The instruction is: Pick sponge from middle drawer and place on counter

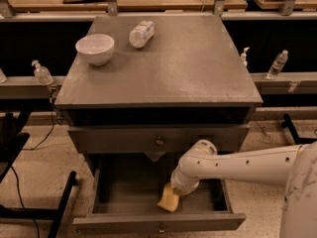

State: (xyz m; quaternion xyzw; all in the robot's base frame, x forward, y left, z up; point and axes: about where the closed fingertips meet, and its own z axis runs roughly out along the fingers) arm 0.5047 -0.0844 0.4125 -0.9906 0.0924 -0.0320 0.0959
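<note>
The middle drawer (124, 197) is pulled open below the counter, its grey box interior showing. The yellow sponge (168, 200) lies in the drawer's front middle part, tilted up a little. My gripper (174, 191) reaches down into the drawer from the right, at the end of the white arm (237, 163), and sits right on the sponge's upper right edge. The arm's wrist hides the gripper's tip. The counter (193, 68) is the broad grey cabinet top above.
A white bowl (95, 48) and a plastic bottle (141, 33) lying on its side sit at the counter's back left. A closed drawer front with a knob (159, 142) is just above the open drawer. Small bottles (278, 64) stand on side ledges.
</note>
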